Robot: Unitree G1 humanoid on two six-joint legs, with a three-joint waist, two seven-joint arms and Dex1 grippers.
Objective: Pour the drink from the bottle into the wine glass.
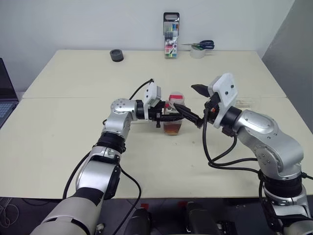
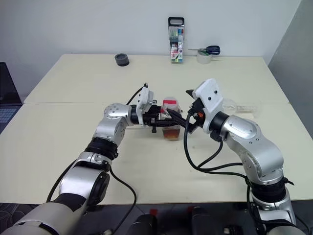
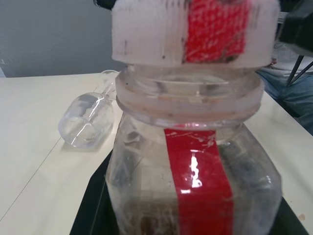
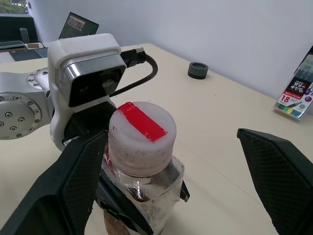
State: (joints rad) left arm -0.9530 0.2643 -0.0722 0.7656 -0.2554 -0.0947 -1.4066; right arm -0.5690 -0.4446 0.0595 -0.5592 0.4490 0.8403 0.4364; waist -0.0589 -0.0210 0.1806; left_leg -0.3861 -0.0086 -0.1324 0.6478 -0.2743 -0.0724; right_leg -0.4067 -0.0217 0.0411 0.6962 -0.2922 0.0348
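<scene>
The small clear plastic bottle (image 1: 173,117) with a squarish body, a vertical red label strip and a whitish-pink cap (image 4: 142,134) stands upright near the middle of the pale counter (image 1: 73,83), reddish-brown drink (image 1: 173,128) low in its body. The left tool (image 1: 166,116) reaches in level from the robot's left and is pressed together on the bottle's body below the neck. The right tool (image 1: 195,105) sits just beside the bottle on the opposite side, its black fingers (image 4: 73,181) spread wide to either side of the cap, not yet gripping it. The cap is still on, so the next move likely turns on that vertical axis: the right tool closing around the cap. The clear stemmed wine glass (image 3: 88,122) lies on its side on the counter, beyond the right arm.
</scene>
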